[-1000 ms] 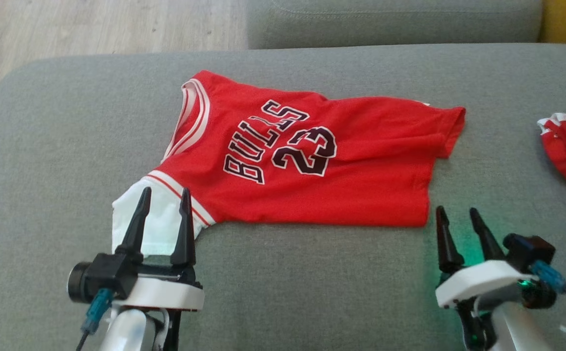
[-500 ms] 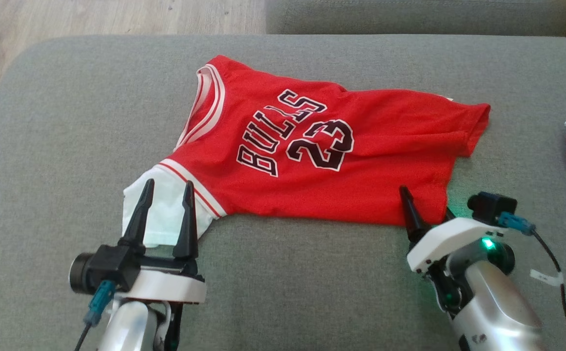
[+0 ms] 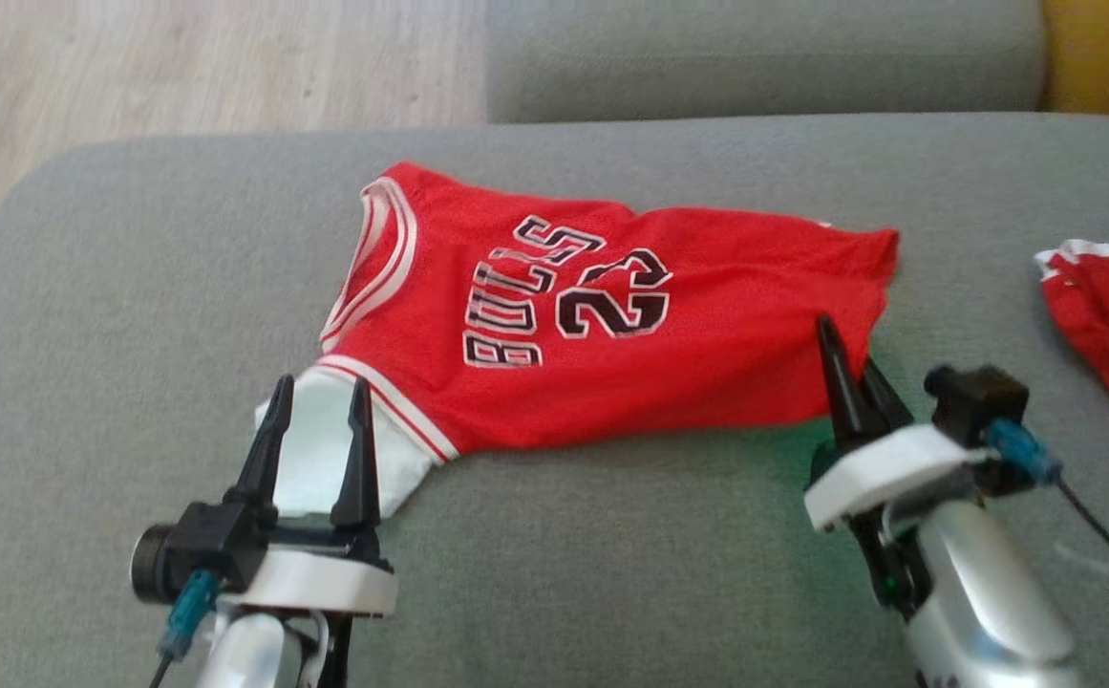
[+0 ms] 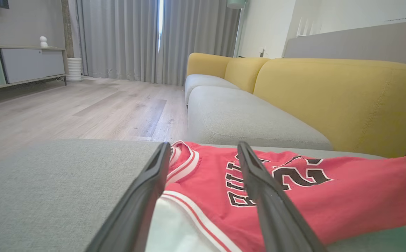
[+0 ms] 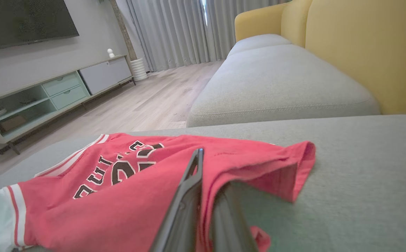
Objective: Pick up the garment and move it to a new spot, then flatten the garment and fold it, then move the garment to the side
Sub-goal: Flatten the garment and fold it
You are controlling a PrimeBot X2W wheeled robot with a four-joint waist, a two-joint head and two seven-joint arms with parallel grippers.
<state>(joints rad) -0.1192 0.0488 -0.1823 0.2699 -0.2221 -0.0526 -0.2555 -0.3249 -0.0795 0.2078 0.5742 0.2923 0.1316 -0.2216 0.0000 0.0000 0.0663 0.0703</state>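
Printed in black, white-edged characters across the red fabric jersey (image 3: 735, 325): "BULLS", and beside it the number "23".

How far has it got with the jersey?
Done: little; the jersey lies unfolded on the cushion. In hand: the right gripper is shut on its hem corner, while the left gripper hangs open over the white part. Left: lifting it to a new spot, flattening, folding, moving it aside.
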